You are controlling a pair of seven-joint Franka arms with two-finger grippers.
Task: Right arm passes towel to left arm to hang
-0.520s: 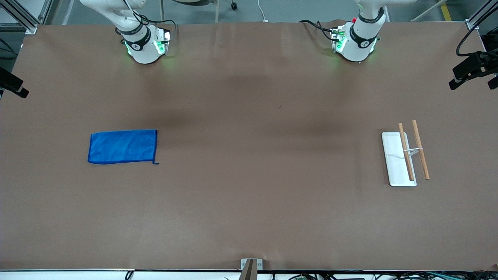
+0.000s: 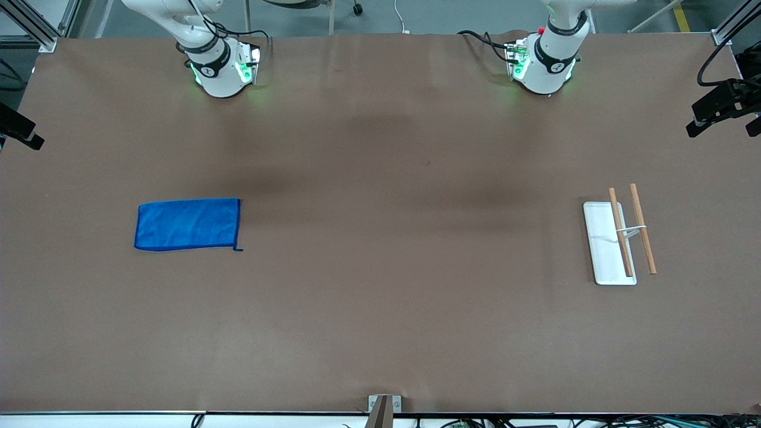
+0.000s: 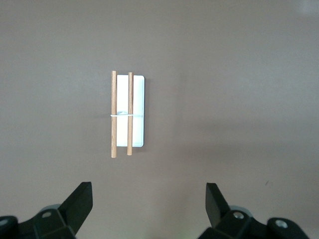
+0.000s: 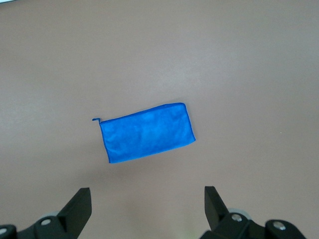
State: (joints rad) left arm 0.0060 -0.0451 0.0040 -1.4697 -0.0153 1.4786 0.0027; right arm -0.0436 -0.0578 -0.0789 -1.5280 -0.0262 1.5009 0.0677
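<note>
The blue towel (image 2: 188, 224) lies flat on the brown table toward the right arm's end; its small corner loop points toward the middle of the table. It also shows in the right wrist view (image 4: 147, 132). My right gripper (image 4: 147, 199) is open and empty, high above the table, with the towel well clear of its fingers. My left gripper (image 3: 148, 196) is open and empty, high above the table near the white tray with two wooden rods (image 3: 128, 113). In the front view the two arm bases show; both grippers poke in at the sides of that view.
The white tray with wooden rods (image 2: 605, 242) lies toward the left arm's end of the table. My black left gripper hangs above that end's edge. A small metal bracket (image 2: 383, 407) sits at the table's nearest edge.
</note>
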